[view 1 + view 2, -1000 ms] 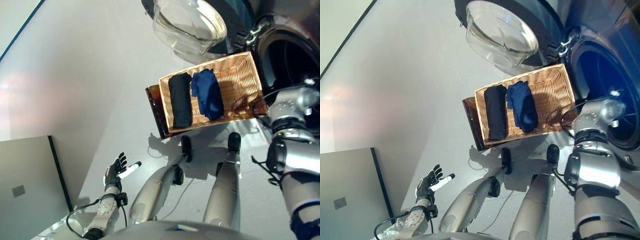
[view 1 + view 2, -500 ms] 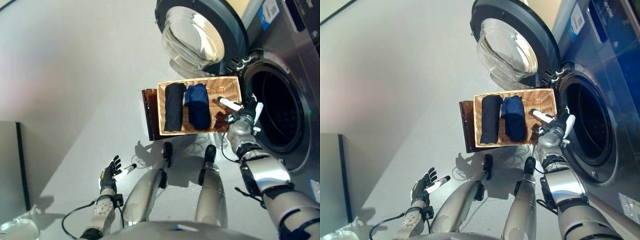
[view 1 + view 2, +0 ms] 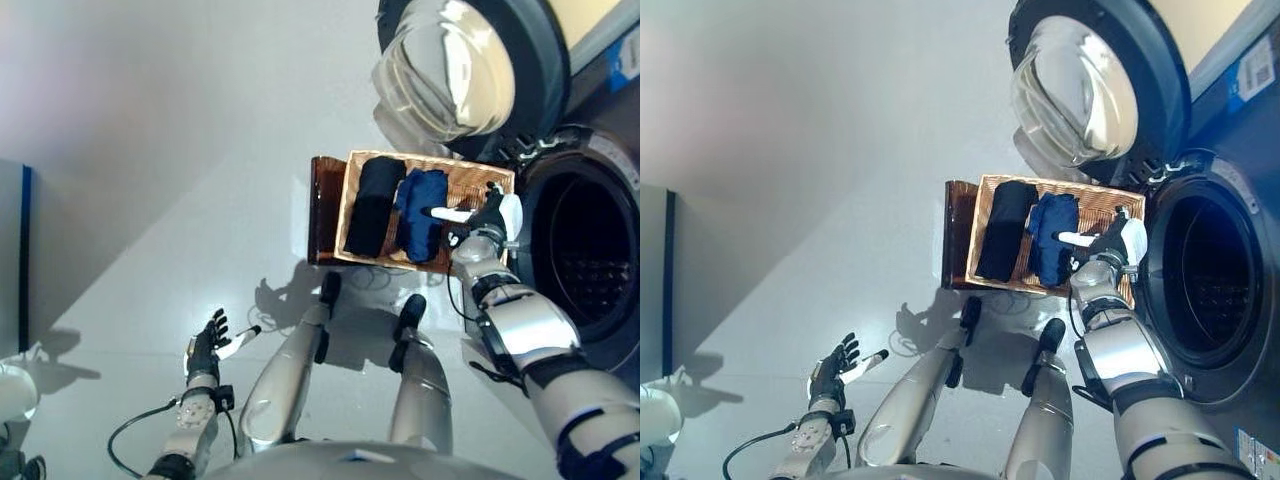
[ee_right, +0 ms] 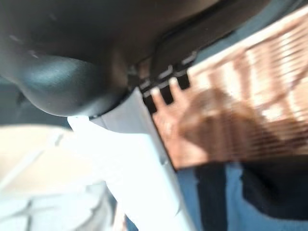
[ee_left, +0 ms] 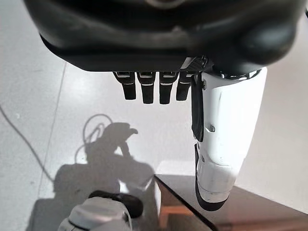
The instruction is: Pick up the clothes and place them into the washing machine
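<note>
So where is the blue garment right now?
In the wicker basket on a low wooden stand, the blue garment lies beside the black garment, with the right robot hand over it.

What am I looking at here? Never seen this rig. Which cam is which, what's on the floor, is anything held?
It is a two-legged humanoid with two arms, each ending in a dark robot hand. The two wide pictures come from a stereo camera on its head, looking down. The two close-ups come from cameras on the wrists, each looking along its own fingers.

On a low wooden stand on the floor sits a wicker basket holding a folded black garment and a blue garment. Beside it is the washing machine, its round door swung open.

The right robot hand hovers over the basket next to the blue garment, fingers straight; its wrist view shows wicker and blue cloth just past them. The left robot hand hangs open at the robot's side over bare floor. Nothing is held.
</note>
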`<state>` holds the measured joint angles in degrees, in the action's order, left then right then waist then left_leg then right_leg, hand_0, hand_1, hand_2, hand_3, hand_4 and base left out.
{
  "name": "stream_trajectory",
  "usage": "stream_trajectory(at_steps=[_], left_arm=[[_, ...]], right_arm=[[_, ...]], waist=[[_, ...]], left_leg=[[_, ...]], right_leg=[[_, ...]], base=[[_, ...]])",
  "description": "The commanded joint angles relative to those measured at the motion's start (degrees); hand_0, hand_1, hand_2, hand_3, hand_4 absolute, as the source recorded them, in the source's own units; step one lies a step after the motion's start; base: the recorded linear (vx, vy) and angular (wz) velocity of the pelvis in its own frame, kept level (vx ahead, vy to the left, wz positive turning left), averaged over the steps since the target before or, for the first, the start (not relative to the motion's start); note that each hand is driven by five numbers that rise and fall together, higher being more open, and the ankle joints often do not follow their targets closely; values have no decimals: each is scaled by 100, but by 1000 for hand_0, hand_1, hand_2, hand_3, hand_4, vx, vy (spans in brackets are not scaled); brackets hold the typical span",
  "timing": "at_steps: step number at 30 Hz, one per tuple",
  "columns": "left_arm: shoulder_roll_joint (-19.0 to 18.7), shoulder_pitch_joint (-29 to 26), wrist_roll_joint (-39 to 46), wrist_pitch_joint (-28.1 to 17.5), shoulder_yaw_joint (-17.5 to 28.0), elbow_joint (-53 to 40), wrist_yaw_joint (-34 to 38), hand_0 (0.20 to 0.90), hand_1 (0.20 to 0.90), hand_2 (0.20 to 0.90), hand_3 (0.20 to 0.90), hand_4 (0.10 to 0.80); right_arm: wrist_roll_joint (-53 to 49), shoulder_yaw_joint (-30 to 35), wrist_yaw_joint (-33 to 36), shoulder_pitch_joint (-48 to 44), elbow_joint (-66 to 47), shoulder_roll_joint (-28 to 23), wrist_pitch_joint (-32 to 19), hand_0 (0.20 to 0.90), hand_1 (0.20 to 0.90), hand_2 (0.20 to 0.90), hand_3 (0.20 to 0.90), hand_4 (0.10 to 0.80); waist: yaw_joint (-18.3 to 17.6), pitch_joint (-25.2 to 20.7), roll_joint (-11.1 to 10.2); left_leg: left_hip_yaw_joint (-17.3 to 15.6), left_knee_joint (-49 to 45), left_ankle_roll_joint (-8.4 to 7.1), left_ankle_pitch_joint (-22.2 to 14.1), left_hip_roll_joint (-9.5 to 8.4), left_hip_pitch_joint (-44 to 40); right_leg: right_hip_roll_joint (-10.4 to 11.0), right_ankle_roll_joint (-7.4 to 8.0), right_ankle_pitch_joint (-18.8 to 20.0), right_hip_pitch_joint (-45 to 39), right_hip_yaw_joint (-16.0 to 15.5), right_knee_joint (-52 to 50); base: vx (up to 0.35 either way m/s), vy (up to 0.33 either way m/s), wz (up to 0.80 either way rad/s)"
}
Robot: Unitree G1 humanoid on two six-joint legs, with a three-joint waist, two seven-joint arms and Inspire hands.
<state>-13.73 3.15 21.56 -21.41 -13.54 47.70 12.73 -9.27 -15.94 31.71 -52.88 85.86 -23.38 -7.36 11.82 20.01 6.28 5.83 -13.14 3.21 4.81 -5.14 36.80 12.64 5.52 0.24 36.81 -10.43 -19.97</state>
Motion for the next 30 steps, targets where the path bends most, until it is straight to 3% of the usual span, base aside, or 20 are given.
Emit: stream_trajectory(at_steps=[1, 10, 11, 14, 15, 16, 17, 18, 19, 30], left_arm=[[-483, 141, -134, -156, 356, -275, 282, 900, 900, 900, 900, 800], [-509, 172, 43, -287, 400, -1144, 433, 900, 900, 900, 900, 800], [-513, 212, 80, -302, 343, -1349, 448, 900, 900, 900, 900, 800], [-519, 208, 132, -317, 305, -1517, 491, 900, 900, 900, 900, 800], [-518, 196, 139, -316, 267, -1550, 523, 900, 900, 900, 900, 800], [-532, 169, 129, -314, 243, -1629, 596, 900, 900, 900, 900, 800], [-540, 153, 103, -311, 201, -1638, 627, 900, 900, 900, 900, 800], [-535, 149, 101, -311, 200, -1637, 630, 900, 900, 900, 900, 800], [-534, 140, 112, -313, 187, -1717, 666, 900, 900, 900, 900, 800], [-489, 99, 127, -346, 53, -1300, 904, 900, 900, 900, 900, 800]], right_arm=[[65, -94, 383, -337, -67, -296, -116, 900, 900, 900, 900, 800], [112, -235, 690, -788, 82, -387, 62, 900, 900, 900, 900, 800], [187, -326, 798, -961, 231, -498, 196, 840, 840, 840, 840, 757], [227, -381, 895, -1171, 364, -565, 310, 760, 760, 760, 760, 700], [291, -427, 938, -1249, 421, -612, 365, 571, 571, 571, 571, 565], [372, -455, 1048, -1341, 456, -684, 432, 469, 469, 469, 469, 492], [459, -508, 1093, -1401, 505, -727, 505, 321, 321, 321, 321, 386], [461, -512, 1092, -1409, 508, -730, 507, 321, 321, 321, 321, 386], [493, -518, 1151, -1464, 523, -762, 551, 200, 200, 200, 200, 300], [645, -572, 1319, -1569, 336, -521, 560, 200, 200, 200, 200, 300]], waist=[[175, 6, 23], [332, 229, 59], [373, 287, 116], [388, 342, 171], [380, 388, 200], [381, 437, 251], [380, 462, 272], [379, 463, 274], [382, 485, 287], [239, 450, 327]], left_leg=[[-153, -483, -349, -538, -75, 283], [-164, -861, -312, -640, -163, 850], [-151, -874, -312, -628, -196, 953], [-138, -891, -315, -613, -225, 1038], [-136, -918, -312, -606, -239, 1096], [-149, -916, -313, -586, -265, 1163], [-155, -900, -315, -572, -265, 1200], [-155, -901, -315, -571, -266, 1205], [-152, -899, -320, -562, -279, 1229], [-239, -835, -279, -585, -303, 1207]], right_leg=[[-100, -228, -219, -222, 120, -14], [-24, -273, -387, 290, 91, -463], [-3, -273, -425, 393, 73, -564], [27, -280, -460, 457, 63, -620], [44, -285, -464, 525, 71, -679], [60, -300, -479, 618, 62, -733], [71, -302, -494, 663, 54, -759], [73, -302, -495, 669, 55, -763], [77, -303, -506, 696, 54, -784], [71, -309, -451, 793, 210, -750]], base=[[0, 34, 22], [-1, 43, 5], [-23, 26, 7], [-21, 36, 10], [-15, 37, 11], [-21, 40, 9], [-12, 27, 9], [-9, 7, 8], [-5, 19, 6], [9, 29, 0]])
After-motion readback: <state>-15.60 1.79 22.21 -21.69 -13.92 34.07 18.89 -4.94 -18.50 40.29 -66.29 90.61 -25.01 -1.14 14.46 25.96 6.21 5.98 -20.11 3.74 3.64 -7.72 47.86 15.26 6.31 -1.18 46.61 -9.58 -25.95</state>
